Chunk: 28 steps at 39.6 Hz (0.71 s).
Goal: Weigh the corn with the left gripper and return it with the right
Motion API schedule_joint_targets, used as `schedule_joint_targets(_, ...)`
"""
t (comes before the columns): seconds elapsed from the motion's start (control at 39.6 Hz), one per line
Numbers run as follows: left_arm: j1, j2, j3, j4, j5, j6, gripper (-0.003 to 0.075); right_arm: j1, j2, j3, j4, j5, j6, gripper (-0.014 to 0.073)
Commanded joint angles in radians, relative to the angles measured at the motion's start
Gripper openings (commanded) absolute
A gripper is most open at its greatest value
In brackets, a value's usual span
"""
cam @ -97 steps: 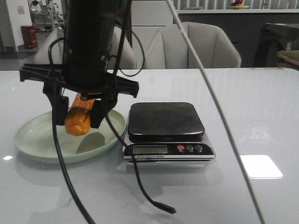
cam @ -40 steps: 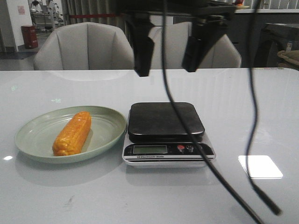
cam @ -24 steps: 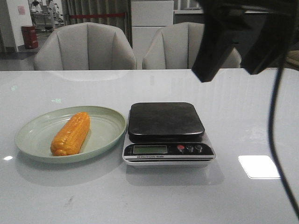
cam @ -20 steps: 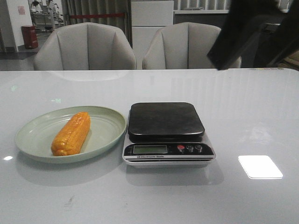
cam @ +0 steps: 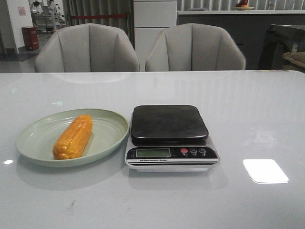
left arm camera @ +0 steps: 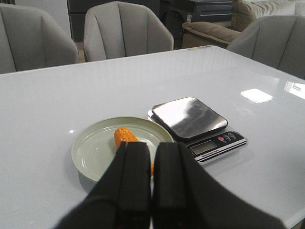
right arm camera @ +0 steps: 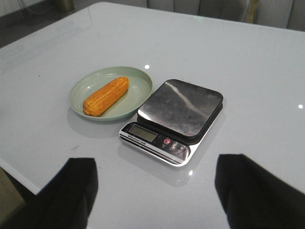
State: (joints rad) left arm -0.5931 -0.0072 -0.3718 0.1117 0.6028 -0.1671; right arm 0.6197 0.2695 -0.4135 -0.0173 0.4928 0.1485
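Observation:
The orange-yellow corn lies in the pale green plate left of the scale, whose black platform is bare. The corn also shows in the right wrist view and, partly hidden by my fingers, in the left wrist view. My left gripper is shut and empty, high above the table on the near side of the plate. My right gripper is wide open and empty, high above the table in front of the scale. Neither gripper shows in the front view.
Grey armchairs stand behind the white table. The scale's display and buttons face the near edge. A bright light patch lies on the table at right.
The arm that held the corn over the plate has let it go into the plate, then swung up and to the right out of the front view. The corn lies still.

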Motion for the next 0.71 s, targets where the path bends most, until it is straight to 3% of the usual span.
schedule_joint_targets(0.0,0.001,-0.017,-0.025,0.005,-0.077,-0.002,0.0113,-0.006,-0.087,0.044,-0.017,-0.117,-0.012,0.0605)
schedule_joint_targets(0.18,0.001,-0.017,-0.025,0.005,-0.077,-0.002,0.0113,-0.006,-0.144,0.154,-0.019,-0.307,-0.012,0.0605)
schedule_joint_targets(0.3,0.001,-0.017,-0.025,0.005,-0.077,-0.002,0.0113,-0.006,-0.140,0.193,-0.023,-0.320,-0.012,0.0558)
schedule_joint_targets(0.35,0.001,-0.017,-0.025,0.005,-0.077,-0.002,0.0113,-0.006,-0.140,0.196,-0.028,-0.318,-0.012,0.0478)
schedule_joint_targets(0.48,0.001,-0.017,-0.025,0.005,-0.077,-0.002,0.0113,-0.006,-0.140,0.196,-0.036,-0.322,-0.012,0.0120)
schedule_joint_targets(0.56,0.001,-0.017,-0.025,0.005,-0.077,-0.002,0.0113,-0.006,-0.140,0.196,-0.036,-0.330,-0.012,0.0167)
schedule_joint_targets(0.68,0.001,-0.017,-0.025,0.005,-0.079,-0.002,0.0113,-0.006,-0.140,0.196,-0.025,-0.330,-0.011,0.0168)
